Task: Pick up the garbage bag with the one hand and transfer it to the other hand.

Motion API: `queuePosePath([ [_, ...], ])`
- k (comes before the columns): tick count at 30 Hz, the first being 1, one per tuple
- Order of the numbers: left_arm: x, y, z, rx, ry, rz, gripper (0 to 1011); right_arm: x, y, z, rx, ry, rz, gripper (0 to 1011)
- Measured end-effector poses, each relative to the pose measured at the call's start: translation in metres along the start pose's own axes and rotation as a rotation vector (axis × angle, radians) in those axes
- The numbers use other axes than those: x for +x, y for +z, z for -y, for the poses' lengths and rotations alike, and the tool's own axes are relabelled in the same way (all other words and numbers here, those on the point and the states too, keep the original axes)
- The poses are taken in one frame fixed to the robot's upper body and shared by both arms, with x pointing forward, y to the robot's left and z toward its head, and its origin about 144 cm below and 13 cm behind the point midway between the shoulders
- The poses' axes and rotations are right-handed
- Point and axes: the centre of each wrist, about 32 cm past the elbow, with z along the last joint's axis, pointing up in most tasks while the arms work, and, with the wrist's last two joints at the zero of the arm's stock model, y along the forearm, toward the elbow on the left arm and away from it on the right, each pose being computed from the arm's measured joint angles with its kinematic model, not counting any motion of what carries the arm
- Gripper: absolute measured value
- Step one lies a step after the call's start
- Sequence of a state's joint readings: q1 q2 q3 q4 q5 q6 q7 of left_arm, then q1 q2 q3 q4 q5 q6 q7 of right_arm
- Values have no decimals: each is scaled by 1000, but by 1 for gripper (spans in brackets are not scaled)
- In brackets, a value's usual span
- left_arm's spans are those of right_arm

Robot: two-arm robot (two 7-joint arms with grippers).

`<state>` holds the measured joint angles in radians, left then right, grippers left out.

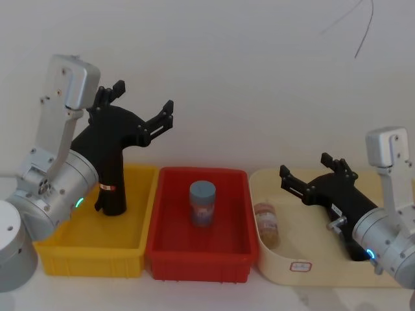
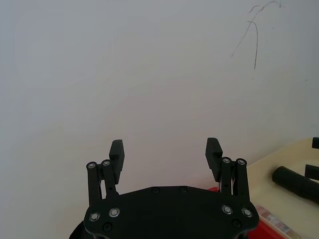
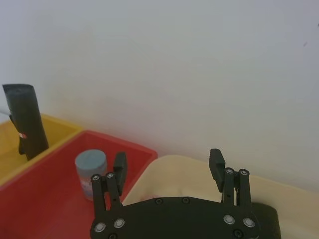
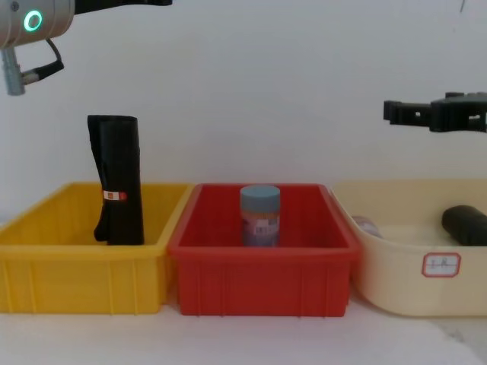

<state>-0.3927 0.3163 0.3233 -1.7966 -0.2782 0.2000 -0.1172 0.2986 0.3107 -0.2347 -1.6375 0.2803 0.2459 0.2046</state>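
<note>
The garbage bag (image 4: 466,225), a plain black roll, lies in the cream tray (image 4: 396,266) at the right; the left wrist view shows the garbage bag (image 2: 296,183) far off. My right gripper (image 1: 305,164), slim and black with a white sticker, hovers open and empty above that tray, clear of the roll. In the right wrist view the right gripper (image 3: 168,160) has nothing between its fingers. My left gripper (image 1: 142,98), on the silver arm with the green ring light (image 4: 33,20), is raised high over the yellow bin (image 1: 65,249). The left gripper (image 2: 165,148) is open and empty.
A taller black roll with a red-and-white band (image 1: 111,188) stands in the yellow bin. A blue-lidded jar (image 1: 202,203) stands in the red bin (image 1: 168,253) in the middle. A small jar (image 1: 267,223) lies at the cream tray's left end. A white wall rises behind.
</note>
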Motion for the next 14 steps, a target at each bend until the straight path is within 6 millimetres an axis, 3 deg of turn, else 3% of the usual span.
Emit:
queuePosePath([
  [14,0,0,0,0,0,0,1001,-5,9,5,43,18,-2,1001],
])
